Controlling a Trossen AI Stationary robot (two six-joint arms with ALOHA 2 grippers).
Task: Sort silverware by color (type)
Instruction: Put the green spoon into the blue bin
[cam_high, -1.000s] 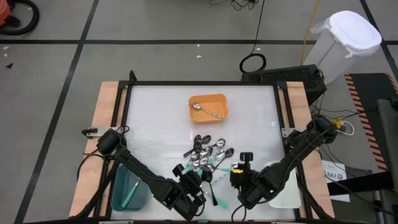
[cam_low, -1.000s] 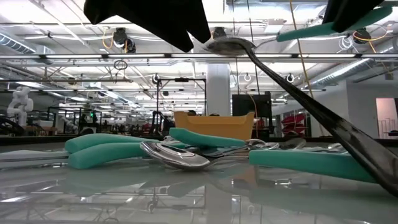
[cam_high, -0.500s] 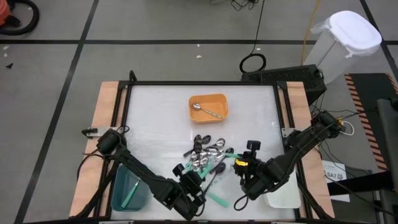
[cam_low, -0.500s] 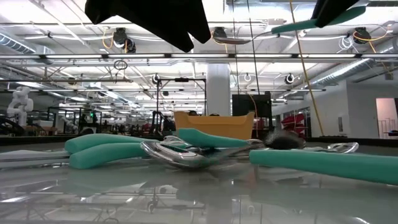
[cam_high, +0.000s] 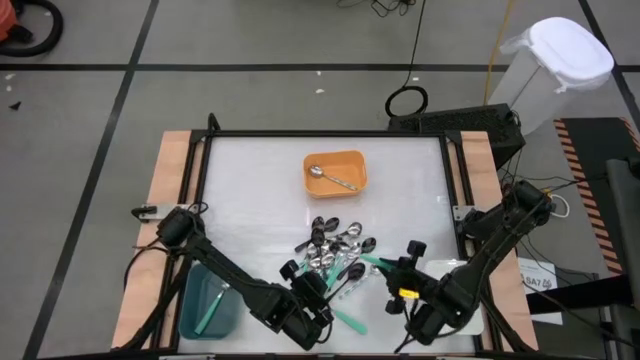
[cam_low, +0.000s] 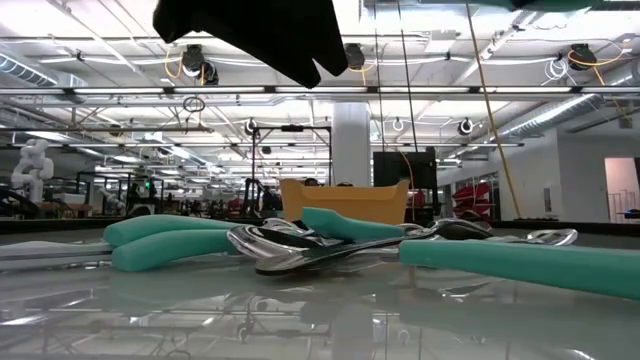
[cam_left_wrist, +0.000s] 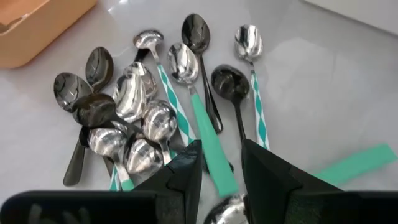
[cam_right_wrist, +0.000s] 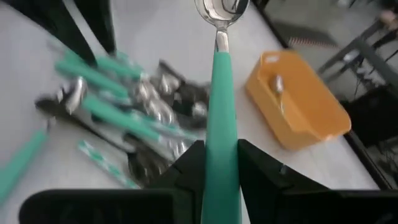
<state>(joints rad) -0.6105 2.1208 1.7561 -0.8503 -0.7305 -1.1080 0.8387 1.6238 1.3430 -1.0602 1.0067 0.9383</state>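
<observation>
Far left on the counter (cam_high: 260, 180), near the front edge: teal tray (cam_high: 207, 308) with a teal-handled spoon (cam_high: 209, 312) lying inside.

Just right of that tray, at the front edge: left gripper (cam_high: 308, 312), hovering over the near end of the spoon pile (cam_high: 333, 258), fingers (cam_left_wrist: 180, 180) parted with nothing between them; a teal handle on the counter visible through the gap in the wrist view.

Middle of the counter: the pile itself, a tangle of shiny silver spoons, black spoons (cam_left_wrist: 200, 37) and teal-handled ones (cam_left_wrist: 208, 134), some handles striped teal and white (cam_left_wrist: 257, 106). One loose teal-handled spoon (cam_high: 345, 319) lying off the pile's front right side.

Toward the back, centre: orange tray (cam_high: 336, 172) holding one silver spoon (cam_high: 330, 177).

Right of the pile: right gripper (cam_high: 405, 278), raised above the counter, pinching the handle of a teal-handled spoon (cam_right_wrist: 220, 118), silver bowl pointing away from the wrist.

Far right front corner: white tray (cam_high: 470, 318), mostly hidden under the right arm.
</observation>
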